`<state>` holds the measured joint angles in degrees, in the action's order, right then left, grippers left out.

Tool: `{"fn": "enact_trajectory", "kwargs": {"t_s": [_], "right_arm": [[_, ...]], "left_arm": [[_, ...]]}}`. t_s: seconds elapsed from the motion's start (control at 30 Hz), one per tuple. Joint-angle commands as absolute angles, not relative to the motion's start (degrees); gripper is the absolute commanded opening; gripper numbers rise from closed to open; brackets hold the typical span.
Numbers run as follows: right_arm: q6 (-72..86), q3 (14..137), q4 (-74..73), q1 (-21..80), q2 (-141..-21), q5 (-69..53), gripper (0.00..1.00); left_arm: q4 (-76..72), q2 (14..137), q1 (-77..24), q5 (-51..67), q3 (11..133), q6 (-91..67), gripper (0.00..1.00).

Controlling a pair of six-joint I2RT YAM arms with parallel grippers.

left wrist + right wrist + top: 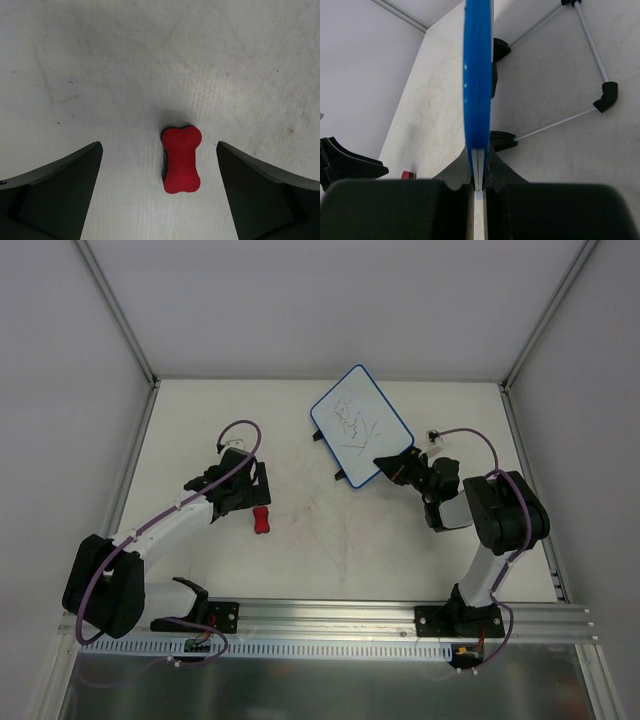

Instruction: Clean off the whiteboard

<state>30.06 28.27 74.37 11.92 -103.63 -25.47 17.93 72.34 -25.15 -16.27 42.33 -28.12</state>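
The whiteboard is white with a blue rim and dark scribbles, standing on two black feet at the table's middle back. My right gripper is shut on its near right corner; in the right wrist view the blue edge runs edge-on between the jaws. The red bow-shaped eraser lies flat on the table. My left gripper is open just above it, and the left wrist view shows the eraser between the spread fingers, untouched.
A thin metal stand with black joints supports the board from behind. White walls enclose the table on three sides. An aluminium rail runs along the near edge.
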Motion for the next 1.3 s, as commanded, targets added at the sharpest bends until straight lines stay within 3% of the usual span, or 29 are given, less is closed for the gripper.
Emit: {"fn": "enact_trajectory", "kwargs": {"t_s": [0.0,0.23,0.4,0.6,1.13,1.27], "right_arm": [[28.5,28.3,87.7,12.0,-103.6,-24.6,0.0],[28.3,28.4,87.7,11.9,-104.0,-24.7,0.0],[28.7,28.4,87.7,11.6,-104.1,-24.6,0.0],[29.0,28.5,87.7,11.4,-104.2,-24.9,0.0],[29.8,28.5,87.7,11.0,-104.2,-25.2,0.0],[29.8,28.4,87.7,10.9,-104.0,-25.3,0.0]], "left_arm": [[20.1,72.4,-27.1,-13.1,44.3,-28.7,0.99],[21.8,75.8,-30.0,-11.6,45.9,-28.7,0.94],[23.6,77.8,-31.1,-11.2,46.3,-31.5,0.79],[23.8,80.5,-32.1,-13.0,46.3,-33.8,0.7],[23.8,84.3,-32.6,-16.2,46.4,-38.8,0.62],[23.7,85.1,-32.6,-16.3,46.8,-38.8,0.54]]}}
